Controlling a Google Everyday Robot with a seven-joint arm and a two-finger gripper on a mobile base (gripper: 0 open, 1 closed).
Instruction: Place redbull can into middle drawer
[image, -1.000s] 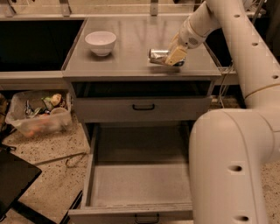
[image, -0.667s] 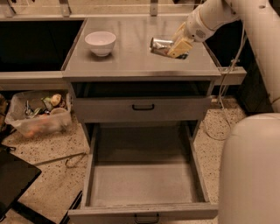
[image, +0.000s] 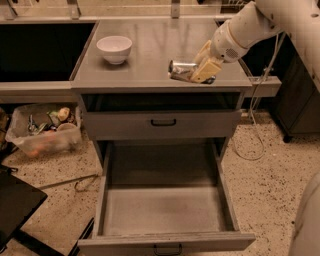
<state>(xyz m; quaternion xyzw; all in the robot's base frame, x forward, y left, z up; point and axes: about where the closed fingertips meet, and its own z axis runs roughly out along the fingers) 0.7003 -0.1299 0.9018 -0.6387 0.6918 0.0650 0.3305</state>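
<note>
Now held: redbull can, lying sideways, one end facing left, clamped in the gripper.
Gripper: over the near right part of the countertop; jaws closed on the can's right portion.
Can position: above the countertop's near right edge, well apart from the middle drawer; contact with the surface not discernible.
Middle drawer: pulled out, floor bare, black handle at near edge.
Upper drawer front: closed.
White bowl: upright, far left of countertop.
</note>
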